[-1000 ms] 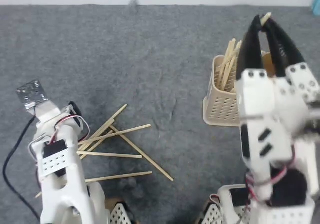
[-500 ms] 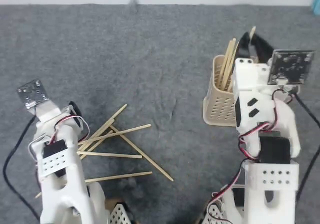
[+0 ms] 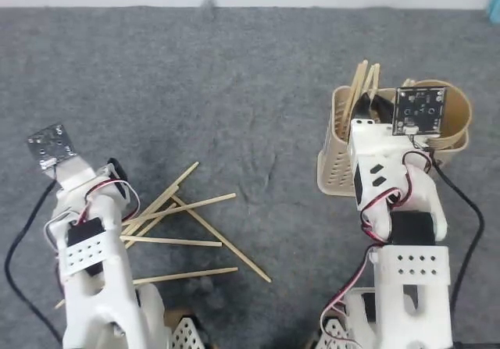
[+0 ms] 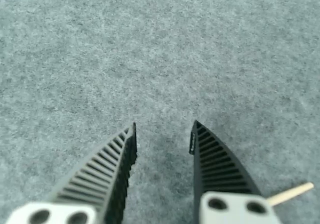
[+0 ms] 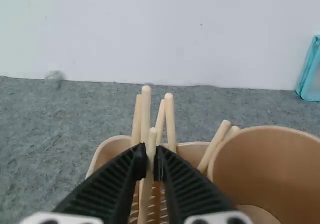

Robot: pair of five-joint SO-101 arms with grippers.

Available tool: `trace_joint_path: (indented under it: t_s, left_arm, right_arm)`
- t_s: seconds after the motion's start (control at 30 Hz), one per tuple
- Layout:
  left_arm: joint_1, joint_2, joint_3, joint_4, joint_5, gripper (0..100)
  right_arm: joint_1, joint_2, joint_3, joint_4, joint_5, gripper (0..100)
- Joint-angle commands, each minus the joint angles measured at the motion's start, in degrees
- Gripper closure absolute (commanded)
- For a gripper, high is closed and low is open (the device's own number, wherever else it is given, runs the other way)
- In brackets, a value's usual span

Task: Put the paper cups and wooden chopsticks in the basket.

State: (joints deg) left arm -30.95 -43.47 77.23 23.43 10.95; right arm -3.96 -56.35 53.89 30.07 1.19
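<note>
Grey felt table (image 3: 234, 91). Right gripper (image 5: 149, 154) clamped on one chopstick (image 5: 151, 136) over the basket (image 3: 341, 169), paper cup (image 5: 270, 169) alongside. Left gripper (image 4: 163, 134) jaws apart, empty, near loose chopsticks (image 3: 187, 208).

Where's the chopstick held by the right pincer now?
Right wrist view: the chopstick is pinched in the right pincer above the basket, among standing chopsticks, beside the paper cup.

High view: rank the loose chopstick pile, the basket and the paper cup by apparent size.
1. loose chopstick pile, widest spread
2. basket
3. paper cup
The right arm hides part of both containers, so that order is unsure.
</note>
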Motion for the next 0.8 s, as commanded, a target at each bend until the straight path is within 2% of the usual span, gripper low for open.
trace_joint_path:
  t_s: [0.0,0.23,0.47,0.57,0.7,0.77]
  left_arm:
    - [-0.2,-0.4,-1.5,-1.5,-0.9,83]
    - [-0.2,-0.4,-1.5,-1.5,-0.9,83]
    - [-0.2,-0.4,-1.5,-1.5,-0.9,83]
    - [-0.3,-0.4,-1.5,-1.5,-0.9,83]
    - [-0.4,-0.4,-1.4,-1.2,-0.9,83]
    - [-0.4,-0.4,-1.3,-1.1,-0.9,83]
  right_arm:
    - [-0.4,-0.7,-1.8,-0.9,0.4,86.7]
    - [-0.4,-9.3,-8.1,1.4,0.9,86.1]
    - [-1.2,-15.9,-21.8,21.8,0.4,86.2]
    - [-7.2,-17.1,-25.0,31.0,0.4,86.3]
    - [-22.5,-16.5,-24.8,41.8,1.0,89.2]
    - [-27.5,-16.0,-24.1,44.7,0.9,93.6]
